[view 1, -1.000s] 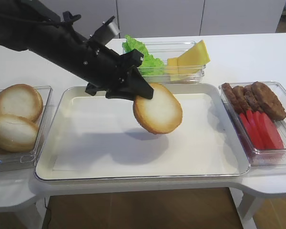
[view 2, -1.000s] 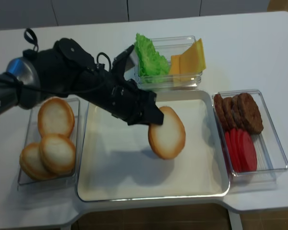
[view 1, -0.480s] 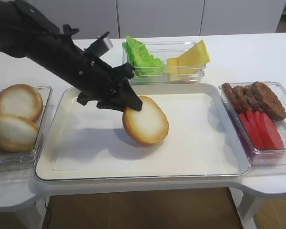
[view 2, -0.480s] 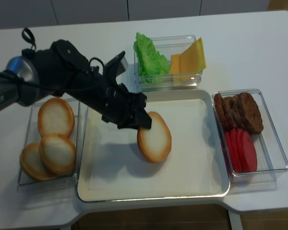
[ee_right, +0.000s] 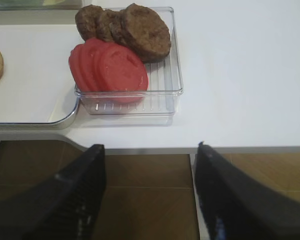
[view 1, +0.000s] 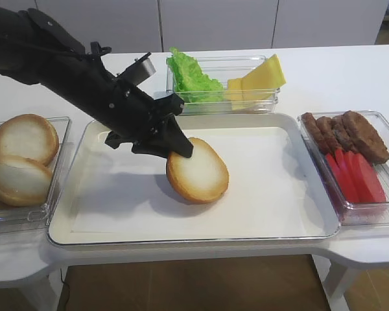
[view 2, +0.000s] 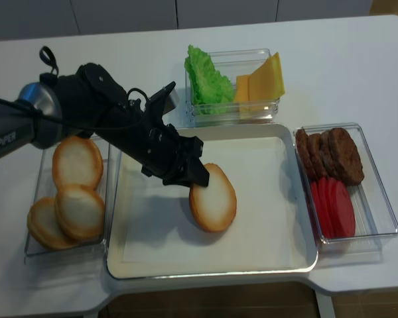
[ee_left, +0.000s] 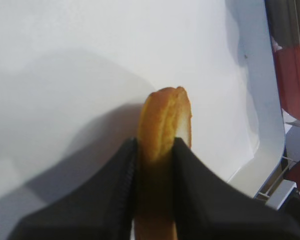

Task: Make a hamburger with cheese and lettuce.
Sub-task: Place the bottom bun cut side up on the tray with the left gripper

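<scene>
**Bun half held on edge over the tray**

The big white tray (view 1: 279,214) sits in the middle of the white table (view 1: 337,71). The left arm (view 1: 65,65) is black and thick. It comes in from the top left and slants down to the middle of the tray.

At its end, the left gripper (view 1: 180,150) pinches the hamburger bun half (view 1: 198,170) by its upper edge. In the left wrist view, the two black fingers (ee_left: 115,190) press on both sides of the bun's golden crust. The bun is tilted, with its pale cut face turned toward the front. Its lower edge is down at the tray, above its dark shadow, but I cannot tell if it touches.

A clear box on the left holds more bun halves (view 1: 23,159). A clear box behind the tray holds the green lettuce (view 1: 191,76) on its left side and the yellow cheese (view 1: 262,76) on its right side. A clear box on the right holds brown patties (view 1: 347,135) at the back and red tomato slices (view 1: 356,178) in front.

The right gripper (ee_right: 150,200) hangs off the table's front edge, near the patty box. Its two dark fingers (ee_right: 80,200) are spread wide apart and hold nothing.
</scene>
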You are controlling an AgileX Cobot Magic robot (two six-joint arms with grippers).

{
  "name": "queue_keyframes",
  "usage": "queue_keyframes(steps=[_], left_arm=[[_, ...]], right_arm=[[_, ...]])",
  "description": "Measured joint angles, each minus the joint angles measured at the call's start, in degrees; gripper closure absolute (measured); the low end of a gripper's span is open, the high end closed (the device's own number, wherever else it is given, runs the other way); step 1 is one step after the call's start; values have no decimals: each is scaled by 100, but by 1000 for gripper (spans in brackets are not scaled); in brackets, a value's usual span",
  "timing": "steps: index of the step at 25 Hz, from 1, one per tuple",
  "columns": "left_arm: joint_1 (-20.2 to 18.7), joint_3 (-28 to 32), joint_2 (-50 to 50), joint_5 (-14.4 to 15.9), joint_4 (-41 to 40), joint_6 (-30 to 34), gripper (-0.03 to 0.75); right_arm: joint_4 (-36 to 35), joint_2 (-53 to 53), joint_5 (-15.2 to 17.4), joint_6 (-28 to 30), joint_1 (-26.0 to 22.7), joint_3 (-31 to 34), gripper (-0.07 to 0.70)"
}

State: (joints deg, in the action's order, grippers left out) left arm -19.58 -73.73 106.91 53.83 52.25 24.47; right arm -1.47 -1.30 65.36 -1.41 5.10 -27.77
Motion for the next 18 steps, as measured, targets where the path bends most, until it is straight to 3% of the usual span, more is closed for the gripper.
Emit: queue_keyframes(steps=[3, 9, 18], left_arm=[[0, 0, 0, 2, 0, 0, 538], [0, -23, 10, 2, -13, 0, 370], [0, -30, 10, -71, -13, 307, 201]], right_arm=[[0, 0, 0, 0, 0, 0, 188], [0, 0, 0, 0, 0, 0, 188], [0, 0, 0, 0, 0, 0, 188]])
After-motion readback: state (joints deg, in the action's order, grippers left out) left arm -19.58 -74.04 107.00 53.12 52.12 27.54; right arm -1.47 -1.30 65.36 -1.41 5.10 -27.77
